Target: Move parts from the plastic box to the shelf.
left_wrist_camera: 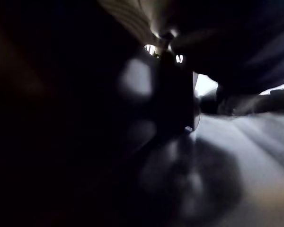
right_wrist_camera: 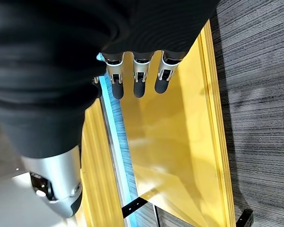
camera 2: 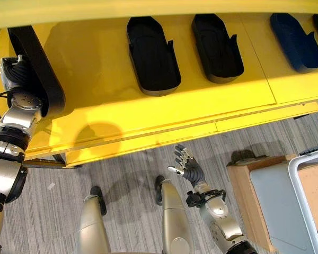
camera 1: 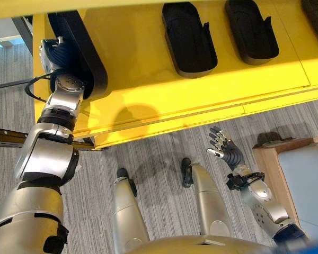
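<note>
In the left eye view you see a glossy yellow shelf (camera 1: 148, 100) across the upper frame, and three black parts on it: one long rounded part (camera 1: 82, 53) at upper left and two shoe-shaped moulded parts (camera 1: 186, 39) (camera 1: 250, 32) at upper centre and upper right, all smooth dark plastic with raised rims. Your left hand (camera 1: 50, 53) sits at upper left, against the first part's outer edge; its fingers are nearly closed, gripping it. Your right hand (camera 1: 225, 150) hangs at lower right over grey striped carpet (camera 1: 148, 153), fingers straight and spread, holding nothing. A wooden box with a grey liner (camera 1: 302, 180) stands at the right edge.

In the right eye view you count five parts on the shelf: the same three black ones, a dark blue one (camera 2: 297, 42) at upper right and one more black one cut off at the right edge. A white plastic rim (camera 2: 307, 206) shows at lower right.

The left wrist view is dark and blurred; nothing there can be told.

In the right wrist view your fingers (right_wrist_camera: 138, 80) point straight out, empty, over yellow panels (right_wrist_camera: 175, 142).
</note>
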